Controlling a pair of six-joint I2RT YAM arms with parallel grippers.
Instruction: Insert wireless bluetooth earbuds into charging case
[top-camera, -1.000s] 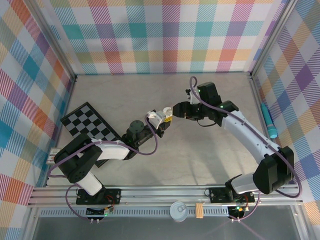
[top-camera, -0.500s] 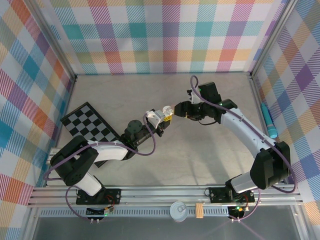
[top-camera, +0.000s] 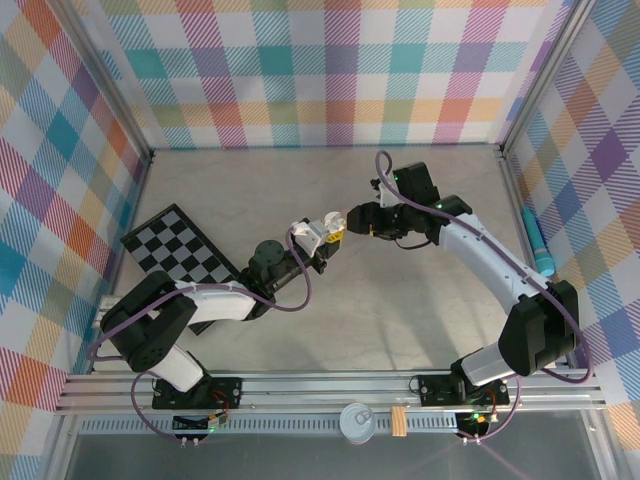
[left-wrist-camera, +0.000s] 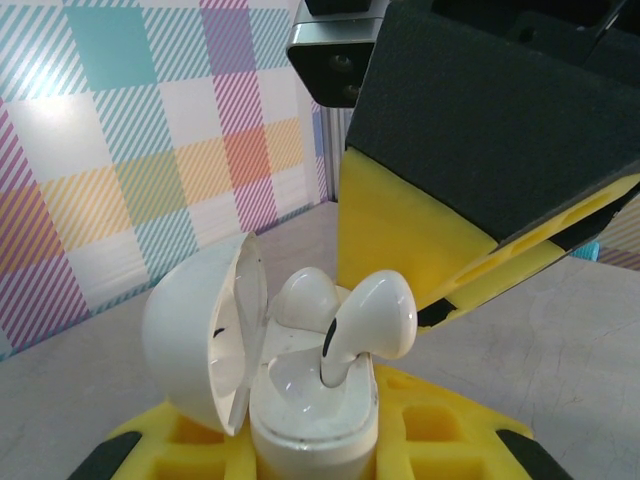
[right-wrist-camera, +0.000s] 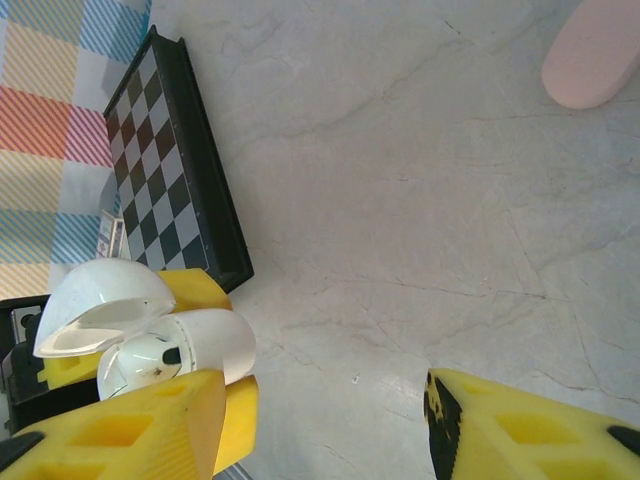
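the left tool (top-camera: 316, 243) clamps the open charging case (left-wrist-camera: 312, 425), one white earbud (left-wrist-camera: 303, 298) seated inside, a second earbud (left-wrist-camera: 368, 318) stem-down but proud of its slot, probably needing pressing home, the right tool (right-wrist-camera: 335, 410) spread empty just beside the case.

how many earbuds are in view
2. One small white plastic earbud sits in the open white pebble-shaped charging case; the other stands half-inserted beside it. More may be hidden.
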